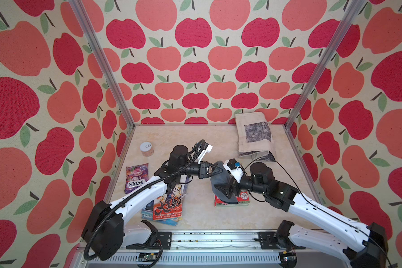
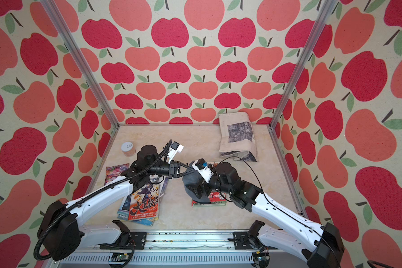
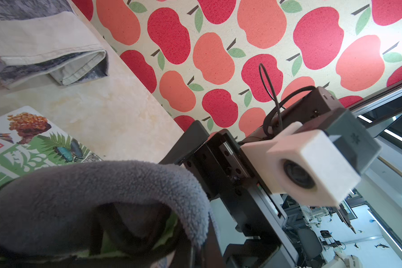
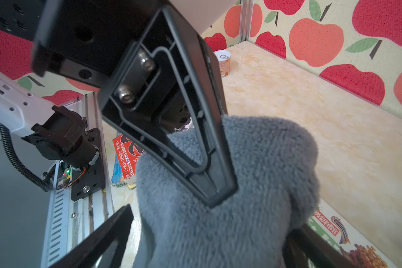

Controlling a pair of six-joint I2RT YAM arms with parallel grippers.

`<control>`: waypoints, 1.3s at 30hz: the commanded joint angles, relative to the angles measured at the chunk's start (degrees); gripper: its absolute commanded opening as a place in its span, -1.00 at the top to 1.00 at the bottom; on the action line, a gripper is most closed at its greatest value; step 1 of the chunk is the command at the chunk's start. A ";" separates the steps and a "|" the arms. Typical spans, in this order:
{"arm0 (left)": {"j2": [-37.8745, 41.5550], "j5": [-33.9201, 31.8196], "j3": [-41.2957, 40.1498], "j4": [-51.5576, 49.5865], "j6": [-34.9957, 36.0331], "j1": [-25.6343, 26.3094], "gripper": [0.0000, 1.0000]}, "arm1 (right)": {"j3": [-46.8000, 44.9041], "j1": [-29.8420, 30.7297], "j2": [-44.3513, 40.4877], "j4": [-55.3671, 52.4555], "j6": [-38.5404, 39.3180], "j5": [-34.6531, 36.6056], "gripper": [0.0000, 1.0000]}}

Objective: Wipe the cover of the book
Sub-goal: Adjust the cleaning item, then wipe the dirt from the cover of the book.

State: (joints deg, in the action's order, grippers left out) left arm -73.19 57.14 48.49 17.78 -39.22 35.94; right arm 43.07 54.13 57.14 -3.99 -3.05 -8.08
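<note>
- The left claw (image 1: 221, 170) is clenched on the top of the grey cloth (image 1: 218, 179), which hangs bunched over the book (image 1: 232, 202). The right claw (image 4: 211, 220) is released, its jaws wide on either side of the lower cloth. If the left one lets go before the right one closes, the cloth would likely drop in a heap, or slide off onto the tabletop (image 1: 200, 143).
- The book lies flat on the tabletop, right of centre and toward the front. Most of its cover is hidden under the cloth and the right arm. A right claw that closes too low could catch the cover's edge along with the cloth and lift or crease it.
- The two claws sit very close together. A small error in either path could knock their fingers together or tug the cloth out of the grip.
- Nothing holds the book down. A firm wipe might push it across the smooth tabletop rather than clean it.
- A bunched cloth would touch only a small patch, so parts of the cover could go unwiped.
- The comics (image 1: 167, 205) lie near the left arm, and a wide swing could scatter them.
</note>
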 commanded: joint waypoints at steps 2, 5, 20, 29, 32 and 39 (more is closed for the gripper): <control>-0.49 4.71 -0.30 8.31 -3.52 0.53 1.00 | -0.35 0.45 1.95 7.15 -2.04 10.24 -0.60; 0.82 4.46 -0.94 7.89 -3.40 0.34 1.00 | -0.53 0.45 1.96 9.55 -2.87 9.97 0.28; 22.30 -15.34 -10.71 -12.24 0.77 -13.00 -0.99 | 1.07 -15.48 9.48 -4.11 -18.21 -2.53 1.00; 23.67 -21.31 -16.38 -7.78 -3.93 -14.41 -0.99 | 13.43 -18.77 34.29 -4.32 -23.61 -12.89 1.00; 23.60 -25.04 -17.56 -8.21 -5.01 -14.32 -0.99 | 17.21 -19.81 42.40 -4.20 -24.51 -16.54 1.00; 24.97 -25.99 -22.39 -3.66 -6.83 -14.15 -0.99 | 7.76 -19.41 44.56 4.77 -27.90 -19.65 1.00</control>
State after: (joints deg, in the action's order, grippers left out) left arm -49.47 32.95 27.68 10.55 -44.69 21.78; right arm 56.38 34.06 102.35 -0.99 -28.18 -24.23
